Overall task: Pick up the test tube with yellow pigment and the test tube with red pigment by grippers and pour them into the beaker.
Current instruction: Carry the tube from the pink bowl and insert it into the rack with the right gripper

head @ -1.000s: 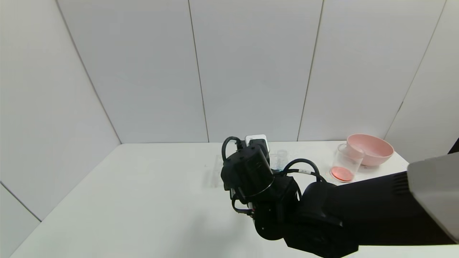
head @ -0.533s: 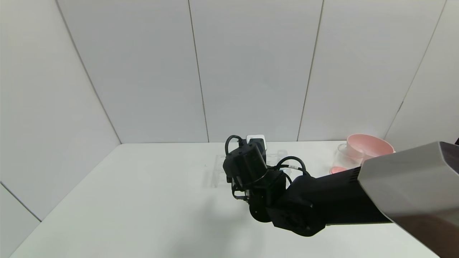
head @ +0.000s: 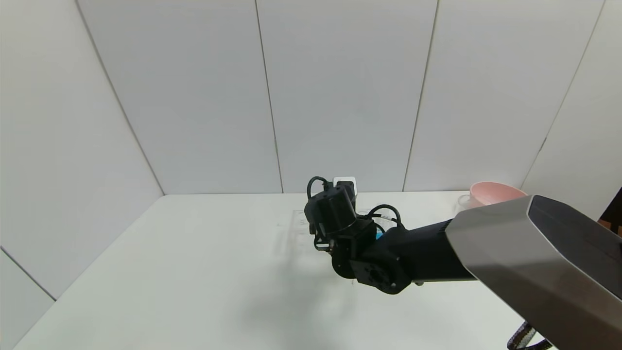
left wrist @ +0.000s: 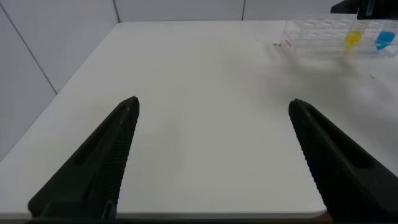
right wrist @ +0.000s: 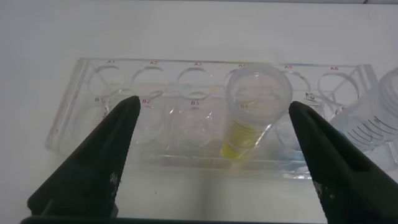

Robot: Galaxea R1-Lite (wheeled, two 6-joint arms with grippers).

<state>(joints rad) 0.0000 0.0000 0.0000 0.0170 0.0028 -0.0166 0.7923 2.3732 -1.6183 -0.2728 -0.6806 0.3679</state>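
Note:
The test tube with yellow pigment (right wrist: pixel 250 118) stands upright in the clear tube rack (right wrist: pixel 124 99), in a middle hole of the row nearer the gripper. My right gripper (right wrist: pixel 214 102) is open and hovers just short of the rack, with the yellow tube between its finger lines but off toward one finger. In the head view the right gripper (head: pixel 334 210) is over the rack (head: pixel 293 221) at the table's far middle. My left gripper (left wrist: pixel 214 101) is open and empty above bare table. The beaker (head: pixel 463 200) is mostly hidden behind my right arm. No red tube is in view.
A pink bowl (head: pixel 491 191) stands at the back right beside the beaker. A blue-liquid tube (left wrist: pixel 385 40) sits in the rack next to the yellow tube (left wrist: pixel 352 40). The table's front edge (left wrist: pixel 186 219) lies just below the left gripper. White walls close the back and left.
My right arm has stretched farther forward and down toward the rack. Its grey forearm now covers most of the beaker, which showed red liquid at its bottom.

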